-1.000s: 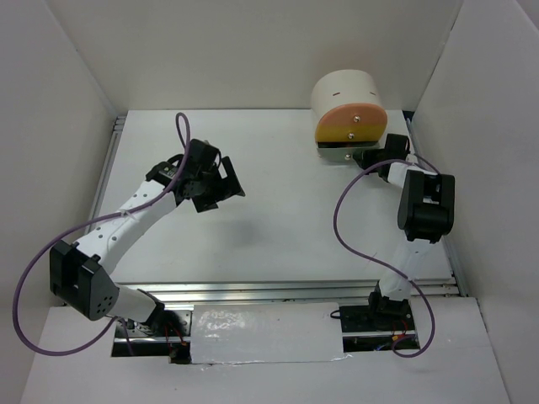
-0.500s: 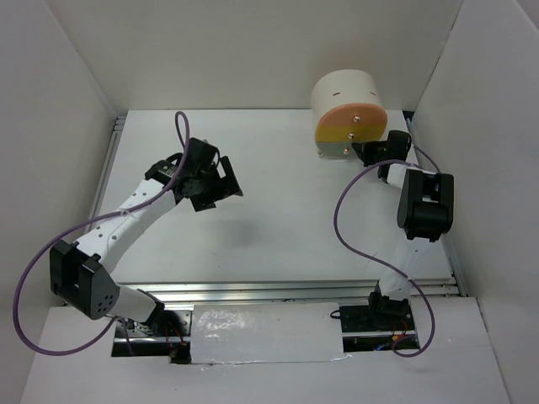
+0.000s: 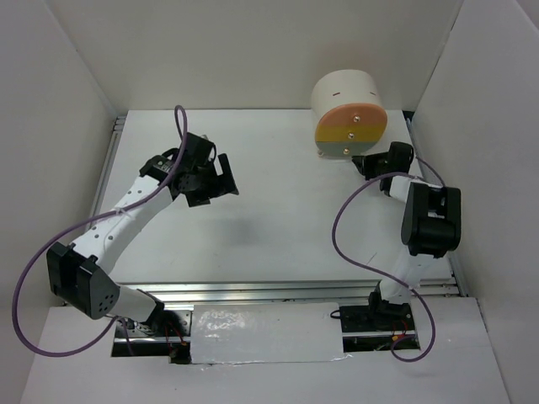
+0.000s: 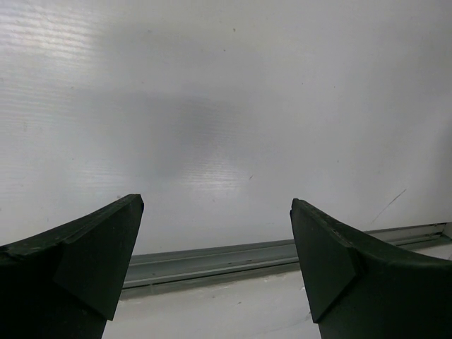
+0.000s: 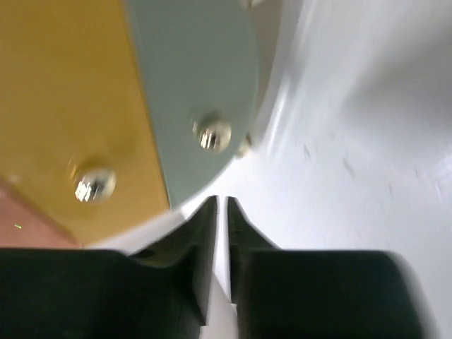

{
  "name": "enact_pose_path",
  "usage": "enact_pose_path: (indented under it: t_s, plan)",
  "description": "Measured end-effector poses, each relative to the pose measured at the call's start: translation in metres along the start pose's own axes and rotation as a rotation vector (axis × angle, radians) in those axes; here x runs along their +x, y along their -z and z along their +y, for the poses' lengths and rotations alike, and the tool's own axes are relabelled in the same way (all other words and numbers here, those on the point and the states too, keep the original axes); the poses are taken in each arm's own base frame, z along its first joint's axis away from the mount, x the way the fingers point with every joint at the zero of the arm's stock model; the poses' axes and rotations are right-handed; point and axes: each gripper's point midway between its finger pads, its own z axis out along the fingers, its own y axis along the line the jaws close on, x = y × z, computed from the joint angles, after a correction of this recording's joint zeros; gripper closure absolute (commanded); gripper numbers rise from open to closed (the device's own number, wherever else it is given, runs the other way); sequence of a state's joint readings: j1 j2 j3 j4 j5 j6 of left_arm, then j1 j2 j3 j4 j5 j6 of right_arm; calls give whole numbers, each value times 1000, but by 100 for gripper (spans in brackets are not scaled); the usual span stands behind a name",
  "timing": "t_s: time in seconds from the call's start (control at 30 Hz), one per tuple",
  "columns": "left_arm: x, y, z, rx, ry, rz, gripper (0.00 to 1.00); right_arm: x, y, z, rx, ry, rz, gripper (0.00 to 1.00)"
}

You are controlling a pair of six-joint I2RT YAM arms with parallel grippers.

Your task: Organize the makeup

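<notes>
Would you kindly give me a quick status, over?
Left gripper open, empty over table. Right gripper nearly shut, by green drawer front. Makeup not in view.

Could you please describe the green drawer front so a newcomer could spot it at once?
At the far right corner of the table stands a cream round-topped box. Its face carries three drawer fronts; the green drawer front is the lowest, under the yellow front and the orange front, beside the right gripper.
</notes>
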State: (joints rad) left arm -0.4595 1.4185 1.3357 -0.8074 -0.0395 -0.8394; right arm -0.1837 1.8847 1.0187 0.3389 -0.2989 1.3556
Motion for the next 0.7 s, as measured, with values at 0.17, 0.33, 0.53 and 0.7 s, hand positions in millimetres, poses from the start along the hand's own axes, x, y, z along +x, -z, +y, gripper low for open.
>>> enact_pose_path:
  t_s: [0.17, 0.33, 0.53, 0.7]
  plan:
    - [-32, 29, -5, -22, -81, -105, 1, 11, 68, 52, -42, 194, -27, 29]
    - [-68, 65, 6, -104, -152, -252, 1, 36, 167, 126, -169, 495, -68, 0]
    - [-83, 104, 29, -204, -180, -367, 1, 70, 313, 146, -261, 807, -172, 0]
    - [-76, 137, 60, -260, -166, -459, 1, 82, 425, 146, -340, 988, -294, 0]
